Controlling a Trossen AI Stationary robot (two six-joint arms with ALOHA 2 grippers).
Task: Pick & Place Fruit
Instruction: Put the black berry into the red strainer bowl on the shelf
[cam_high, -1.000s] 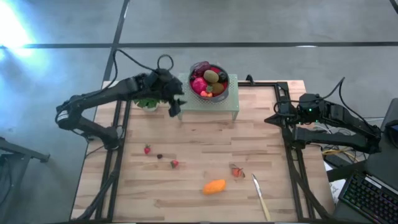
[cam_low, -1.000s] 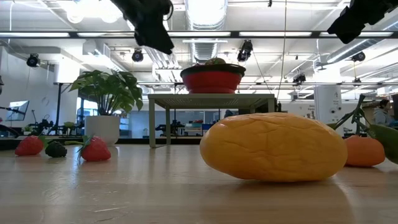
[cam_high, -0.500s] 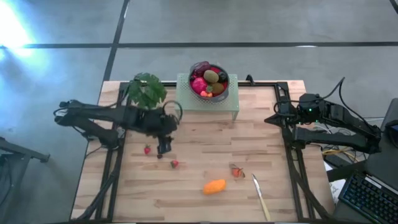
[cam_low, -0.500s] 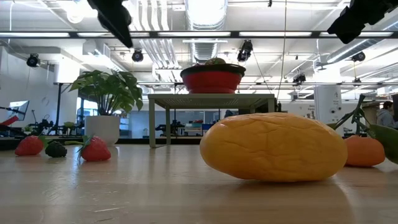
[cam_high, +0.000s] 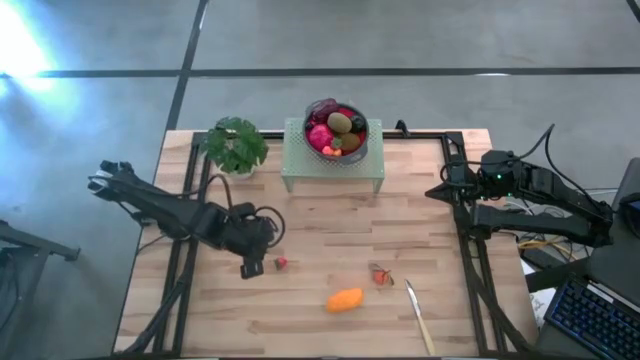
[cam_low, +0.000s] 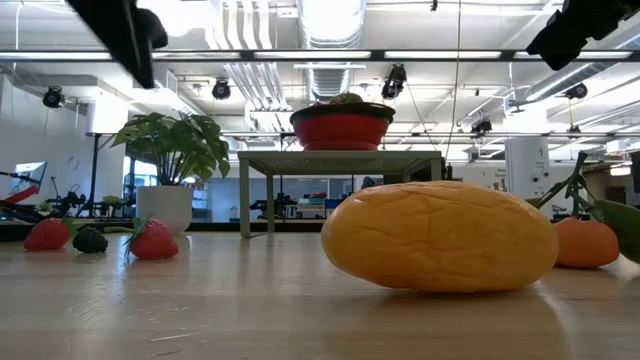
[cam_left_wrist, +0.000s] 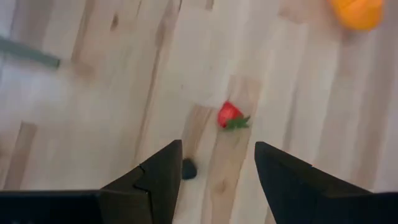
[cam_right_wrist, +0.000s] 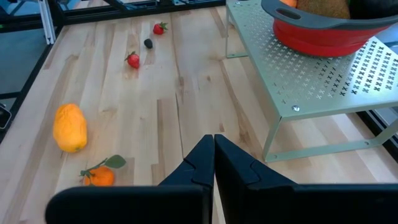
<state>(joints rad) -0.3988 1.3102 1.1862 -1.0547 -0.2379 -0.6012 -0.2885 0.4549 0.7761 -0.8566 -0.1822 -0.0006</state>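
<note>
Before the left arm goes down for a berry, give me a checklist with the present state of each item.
1. Left gripper jaws open: ok.
2. Left gripper empty: ok, nothing between the jaws.
3. Target in sight: ok, a strawberry and a small dark berry lie on the table ahead of the jaws.
4. Jaws centred on one berry: not ok, the dark berry sits beside one jaw and the strawberry lies farther ahead.
5. Right gripper clear of the work: ok, shut at the table's right edge.
6. Red bowl on the rack has room: cannot tell.
</note>
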